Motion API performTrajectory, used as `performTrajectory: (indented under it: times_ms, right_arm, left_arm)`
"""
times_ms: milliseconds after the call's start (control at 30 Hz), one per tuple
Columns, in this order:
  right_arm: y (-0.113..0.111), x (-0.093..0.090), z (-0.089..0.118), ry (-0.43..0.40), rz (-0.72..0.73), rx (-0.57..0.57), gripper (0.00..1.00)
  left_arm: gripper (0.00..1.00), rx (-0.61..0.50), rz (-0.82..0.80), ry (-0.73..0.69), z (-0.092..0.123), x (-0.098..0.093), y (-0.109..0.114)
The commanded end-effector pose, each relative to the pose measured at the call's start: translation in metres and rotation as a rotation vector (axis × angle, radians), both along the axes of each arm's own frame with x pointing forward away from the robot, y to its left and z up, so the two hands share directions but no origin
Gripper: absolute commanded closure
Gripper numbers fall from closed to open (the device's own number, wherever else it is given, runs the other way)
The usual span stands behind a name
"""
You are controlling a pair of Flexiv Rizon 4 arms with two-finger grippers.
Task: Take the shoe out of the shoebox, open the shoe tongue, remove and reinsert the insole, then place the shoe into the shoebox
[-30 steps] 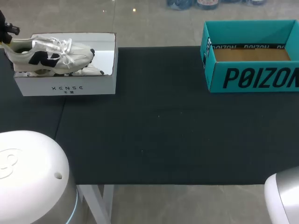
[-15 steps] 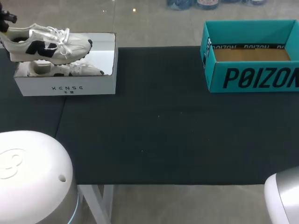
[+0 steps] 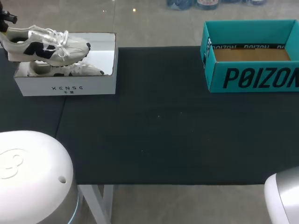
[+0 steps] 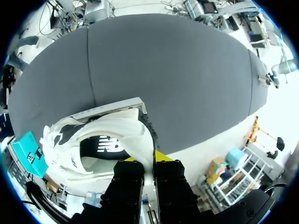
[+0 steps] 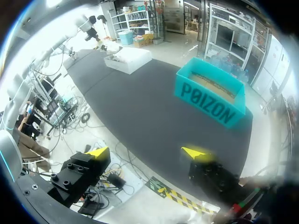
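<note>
The left jaws are clenching the shoe (image 3: 46,45) by its heel above the white shoebox (image 3: 65,87) at upper left, the right jaws hanging released; removal is seemingly finishing, next calling for setting it down.

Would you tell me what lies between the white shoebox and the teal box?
Between the white shoebox and teal box lies only bare black tabletop, per head view.

Head view: high behind the robot, looking down over the table (image 3: 159,116); white shoebox (image 3: 65,86) far left, teal box (image 3: 252,77) far right.
Left wrist: tight on the shoe (image 4: 112,135), table stretching beyond.
Right wrist: well back, off the table's edge. It takes in the table and both boxes, as the head view does.
</note>
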State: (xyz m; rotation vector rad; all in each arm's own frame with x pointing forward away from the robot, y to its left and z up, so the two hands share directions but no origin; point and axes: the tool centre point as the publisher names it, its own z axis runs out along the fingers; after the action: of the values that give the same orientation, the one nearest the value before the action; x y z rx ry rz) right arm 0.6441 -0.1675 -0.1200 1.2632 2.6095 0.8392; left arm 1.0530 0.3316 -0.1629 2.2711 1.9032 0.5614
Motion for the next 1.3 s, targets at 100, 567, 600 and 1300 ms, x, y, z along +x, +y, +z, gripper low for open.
performTrajectory:
  times_ms: [100, 567, 600, 1300]
  right_arm:
    - [0.0, 0.003, 0.002, 0.008, 0.002, -0.002, 0.0]
    - [0.0, 0.003, 0.002, 0.008, 0.002, -0.002, 0.0]
    - [0.0, 0.003, 0.002, 0.008, 0.002, -0.002, 0.0]
    - [0.0, 0.003, 0.002, 0.008, 0.002, -0.002, 0.0]
  left_arm:
    - [1.0, -0.032, 0.012, 0.055, -0.016, 0.066, 0.012]
    - [1.0, -0.089, 0.021, 0.105, -0.042, 0.174, 0.016]
    - [1.0, -0.076, 0.018, 0.098, -0.043, 0.181, 0.013]
    - [1.0, -0.057, -0.045, 0.198, -0.108, 0.207, -0.019]
